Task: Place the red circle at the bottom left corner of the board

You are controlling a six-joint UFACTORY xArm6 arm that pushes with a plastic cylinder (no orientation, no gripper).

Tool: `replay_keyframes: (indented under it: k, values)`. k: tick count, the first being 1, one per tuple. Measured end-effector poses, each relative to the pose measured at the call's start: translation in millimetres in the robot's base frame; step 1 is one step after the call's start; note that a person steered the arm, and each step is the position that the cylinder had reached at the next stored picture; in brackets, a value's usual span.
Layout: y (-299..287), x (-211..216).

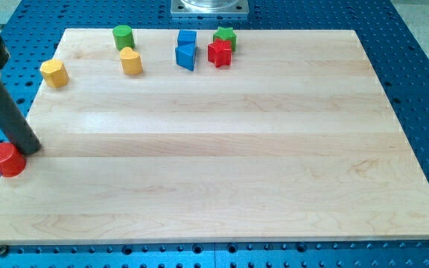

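Your red circle sits at the left edge of the wooden board, a little nearer than the board's middle, and it hangs partly over that edge onto the blue perforated desk. It is short of the near left corner. Your end effector is a plain dark rod with nothing to open or close, so it holds nothing. My tip rests just to the right of the red circle and slightly farther back, touching it or very nearly so; you cannot tell which from this angle.

Farther along the left edge lies a yellow block, well apart from the red circle. Along the far edge you see a green cylinder with a second yellow block just nearer than it. To their right stand a blue cube and a blue wedge-like block, close together, then a green star with a red star just in front.
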State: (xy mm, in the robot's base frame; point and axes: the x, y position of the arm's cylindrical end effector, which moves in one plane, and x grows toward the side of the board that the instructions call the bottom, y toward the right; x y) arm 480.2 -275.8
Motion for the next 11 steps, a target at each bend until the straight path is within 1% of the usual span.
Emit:
replay_keyframes:
  k: [1,2,3,4,5,6,8,9,10,11]
  values:
    - [-14,-10]
    - [-29,-6]
    - [-25,26]
    - [2,37]
    - [28,39]
    - [32,39]
    - [10,39]
    - [-5,53]
    - [-9,77]
    - [-4,70]
